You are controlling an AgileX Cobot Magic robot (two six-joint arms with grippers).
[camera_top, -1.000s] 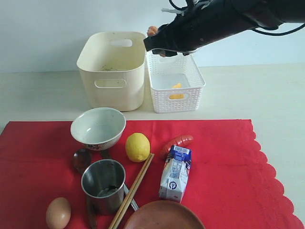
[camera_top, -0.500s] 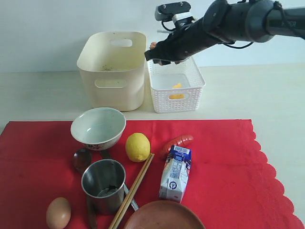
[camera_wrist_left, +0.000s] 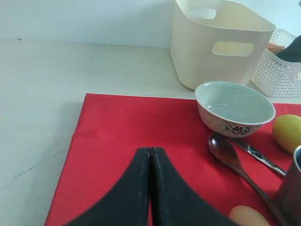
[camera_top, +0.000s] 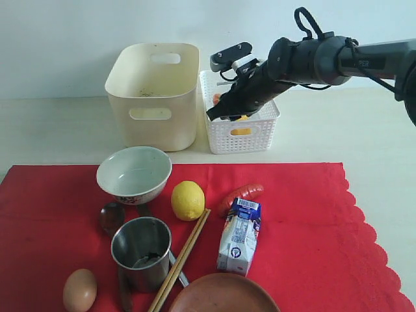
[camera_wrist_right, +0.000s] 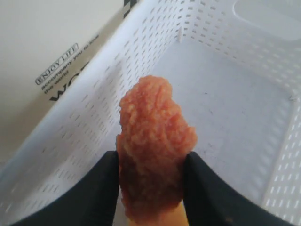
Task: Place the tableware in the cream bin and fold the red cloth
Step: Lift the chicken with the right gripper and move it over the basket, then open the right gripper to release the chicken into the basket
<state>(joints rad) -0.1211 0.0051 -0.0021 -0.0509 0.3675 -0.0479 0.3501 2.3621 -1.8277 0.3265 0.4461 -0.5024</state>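
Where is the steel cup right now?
In the exterior view, the steel cup stands upright on the red cloth, lower left of centre, below the white bowl, with the chopsticks along its right and the egg to its lower left.

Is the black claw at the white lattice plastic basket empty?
No, the right gripper is shut on an orange-brown crumbed piece of food, held over the white lattice basket.
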